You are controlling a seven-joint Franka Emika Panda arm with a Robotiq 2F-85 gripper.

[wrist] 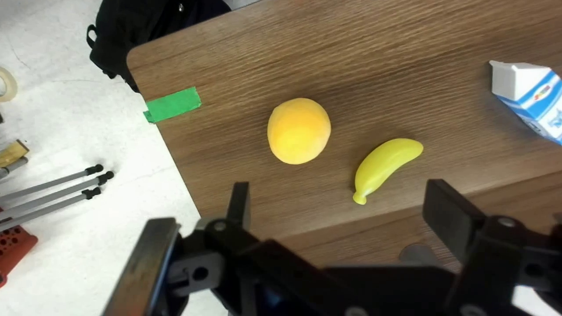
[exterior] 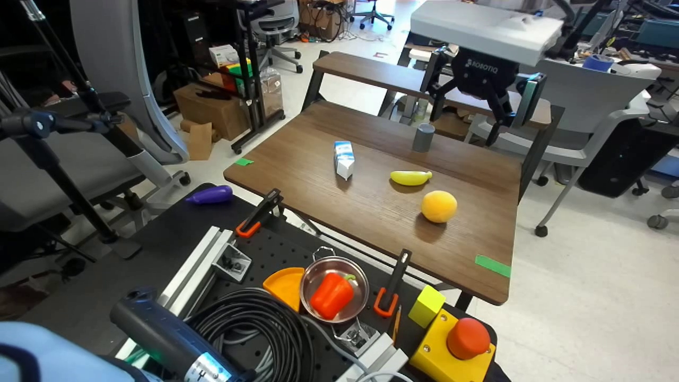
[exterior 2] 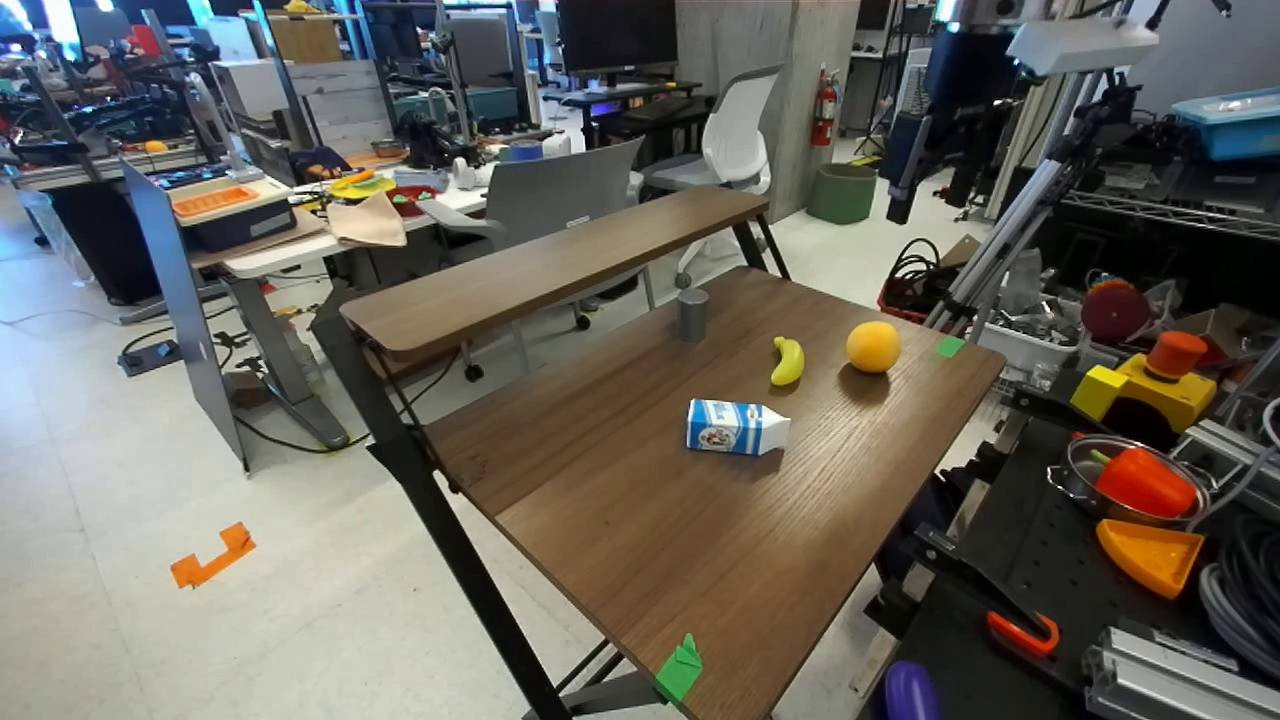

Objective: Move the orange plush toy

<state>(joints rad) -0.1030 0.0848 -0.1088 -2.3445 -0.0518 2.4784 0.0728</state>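
Empty jaws hang wide apart; the orange toy [wrist: 299,131] sits on the bench [wrist: 386,96]. Grabbing and moving it look undone.

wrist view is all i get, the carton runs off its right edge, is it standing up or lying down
Observer: Lying down; an exterior view shows the whole gable-top carton on its side on the desk.
Operator: ok and what is the end effector half covering, below the banana
Observer: A plain grey cylinder, standing upright.
Operator: good, how am i for height over the orange plush toy
Observer: Plenty, it seems: both exterior views show the end effector hanging well clear above the desk.
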